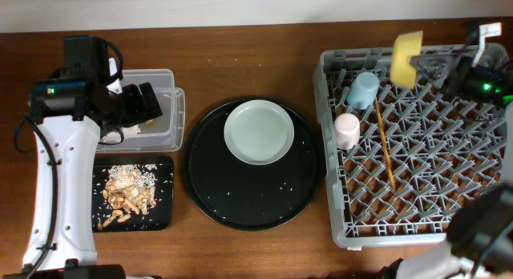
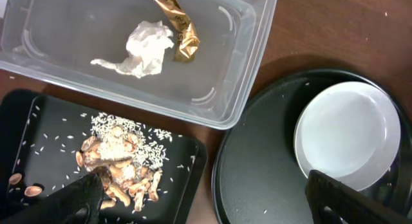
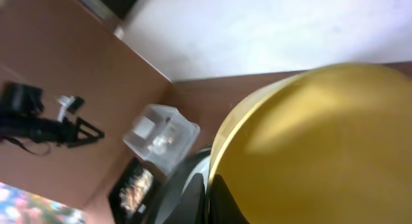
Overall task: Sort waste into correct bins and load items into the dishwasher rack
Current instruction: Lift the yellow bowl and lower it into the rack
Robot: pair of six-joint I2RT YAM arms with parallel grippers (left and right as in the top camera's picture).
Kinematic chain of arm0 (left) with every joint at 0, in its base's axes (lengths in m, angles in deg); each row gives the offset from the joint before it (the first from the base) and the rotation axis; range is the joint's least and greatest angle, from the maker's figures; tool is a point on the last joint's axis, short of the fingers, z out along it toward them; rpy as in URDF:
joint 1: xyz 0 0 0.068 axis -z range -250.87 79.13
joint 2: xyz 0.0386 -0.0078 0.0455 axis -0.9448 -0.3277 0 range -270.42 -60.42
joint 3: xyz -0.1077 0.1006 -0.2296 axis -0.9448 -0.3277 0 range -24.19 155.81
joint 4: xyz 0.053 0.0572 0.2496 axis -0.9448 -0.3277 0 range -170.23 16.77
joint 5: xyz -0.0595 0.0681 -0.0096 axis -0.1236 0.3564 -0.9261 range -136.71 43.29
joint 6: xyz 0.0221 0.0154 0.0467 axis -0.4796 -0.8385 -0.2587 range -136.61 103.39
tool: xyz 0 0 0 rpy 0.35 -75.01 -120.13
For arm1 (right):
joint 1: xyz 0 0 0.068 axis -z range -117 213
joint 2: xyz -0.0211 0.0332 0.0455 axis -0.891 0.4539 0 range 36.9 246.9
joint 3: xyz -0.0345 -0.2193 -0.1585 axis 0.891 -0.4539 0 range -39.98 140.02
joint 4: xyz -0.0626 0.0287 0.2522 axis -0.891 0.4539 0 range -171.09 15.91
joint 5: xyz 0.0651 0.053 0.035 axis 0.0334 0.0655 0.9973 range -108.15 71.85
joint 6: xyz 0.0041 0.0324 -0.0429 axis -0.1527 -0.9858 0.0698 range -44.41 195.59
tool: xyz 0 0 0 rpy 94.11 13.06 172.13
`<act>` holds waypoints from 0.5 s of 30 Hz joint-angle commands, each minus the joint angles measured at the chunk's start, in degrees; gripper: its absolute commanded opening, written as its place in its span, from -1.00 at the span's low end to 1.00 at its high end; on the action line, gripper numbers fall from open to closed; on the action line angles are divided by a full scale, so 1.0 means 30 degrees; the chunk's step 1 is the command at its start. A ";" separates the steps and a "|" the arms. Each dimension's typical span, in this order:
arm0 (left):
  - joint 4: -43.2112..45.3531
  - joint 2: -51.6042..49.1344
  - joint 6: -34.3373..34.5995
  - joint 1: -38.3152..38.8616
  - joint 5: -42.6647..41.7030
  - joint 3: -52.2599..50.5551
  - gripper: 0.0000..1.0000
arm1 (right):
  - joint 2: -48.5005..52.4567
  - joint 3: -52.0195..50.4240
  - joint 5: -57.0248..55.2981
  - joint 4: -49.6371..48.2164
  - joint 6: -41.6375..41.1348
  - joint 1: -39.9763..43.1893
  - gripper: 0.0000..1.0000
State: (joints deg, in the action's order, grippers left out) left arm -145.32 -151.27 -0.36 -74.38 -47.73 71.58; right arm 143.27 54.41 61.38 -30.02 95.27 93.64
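Over the far edge of the rack point(image 1: 417, 215), the right hand point(image 1: 423, 68) is clamped on the rim of the bowl point(image 1: 407, 58), which stands on edge. In the rack lie the blue cup point(image 1: 362, 90), the pink cup point(image 1: 346, 128) and the chopsticks point(image 1: 385, 147). The plate point(image 1: 258, 132) sits on the round tray point(image 1: 240, 207). The left hand point(image 2: 205, 185) hovers spread wide and empty beside the tub point(image 2: 244, 89), which holds the tissue point(image 2: 145, 47) and the wrapper point(image 2: 177, 24). The scraps point(image 2: 119, 166) lie on the flat tray point(image 2: 38, 121).
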 commanded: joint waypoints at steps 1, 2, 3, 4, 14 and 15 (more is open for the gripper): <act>0.0000 0.0153 -0.0007 0.0022 0.0131 -0.0015 0.99 | 0.2215 0.0131 0.3133 -0.0823 0.0299 0.0576 -0.92; -0.0007 0.0153 -0.0007 0.0022 0.0131 -0.0015 0.99 | 0.2739 0.0131 0.3133 -0.0998 0.0299 0.0641 -0.92; 0.0000 0.0153 -0.0007 0.0022 0.0138 -0.0015 0.99 | 0.3330 0.0131 0.3133 -0.1195 0.0299 0.0678 -0.92; -0.0007 0.0153 -0.0015 0.0022 0.0131 -0.0015 1.00 | 0.3789 0.0131 0.3133 -0.1319 0.0299 0.0692 -0.92; -0.0007 0.0153 -0.0007 0.0022 0.0131 -0.0015 0.99 | 0.4962 0.0109 0.2011 -0.1122 0.0299 0.0714 -0.92; -0.0007 0.0153 -0.0015 0.0022 0.0131 -0.0015 0.99 | 0.4962 0.0109 0.0845 -0.0889 0.0291 0.0714 -0.92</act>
State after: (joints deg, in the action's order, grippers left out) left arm -145.28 -151.27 -0.36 -74.38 -47.73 71.58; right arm 158.26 54.41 67.54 -33.61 95.36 95.65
